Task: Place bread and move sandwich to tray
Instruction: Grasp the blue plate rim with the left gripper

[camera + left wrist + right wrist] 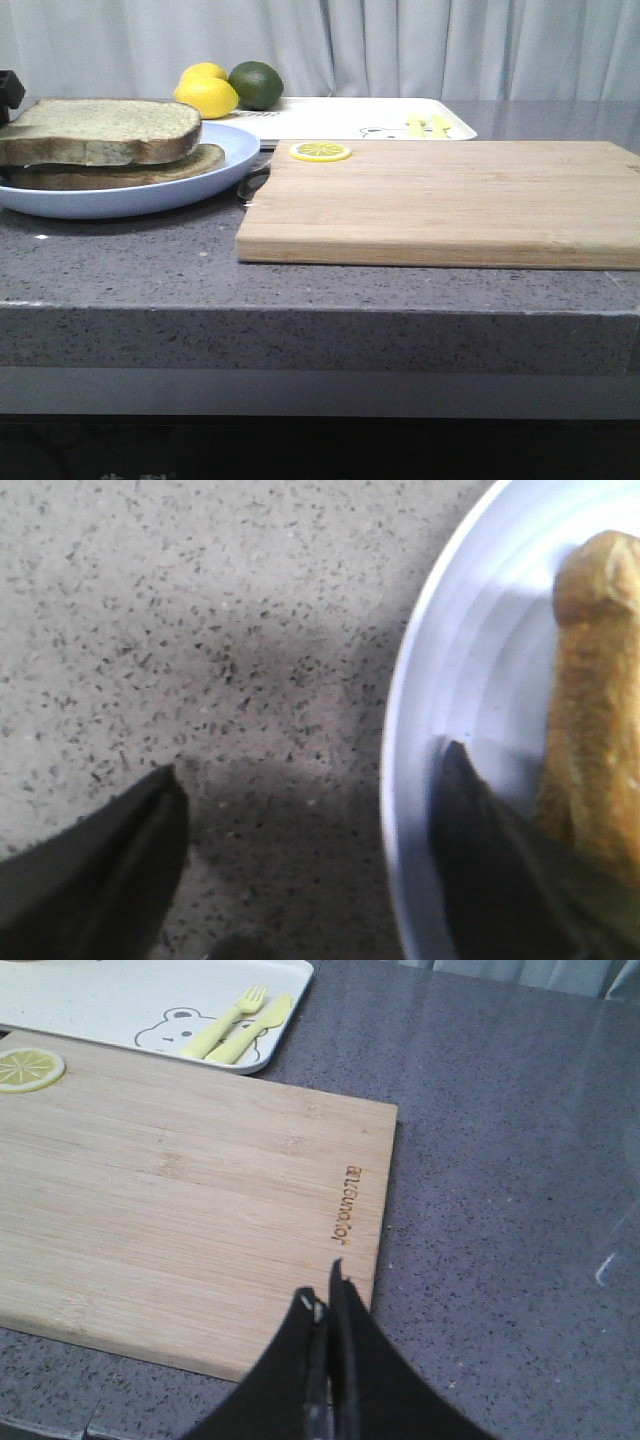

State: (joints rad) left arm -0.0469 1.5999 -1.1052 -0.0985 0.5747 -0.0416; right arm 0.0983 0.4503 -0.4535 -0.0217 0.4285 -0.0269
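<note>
The sandwich sits on the light-blue plate [150, 195] at the front left: the thick bread [100, 130] lies on top of a thinner slice [130, 172]. No egg shows. In the left wrist view my left gripper [312, 760] is open and straddles the plate's rim [400, 780], one finger over the plate beside the bread crust [595, 730], the other over the counter. My right gripper [325, 1298] is shut and empty over the cutting board's corner. The white tray [370, 118] lies at the back and also shows in the right wrist view [120, 1005].
A wooden cutting board [450, 200] fills the middle and right, with a lemon slice [320, 151] on its far left corner. Two lemons [207, 93] and an avocado [256, 84] sit by the tray. A metal object [254, 180] lies between plate and board.
</note>
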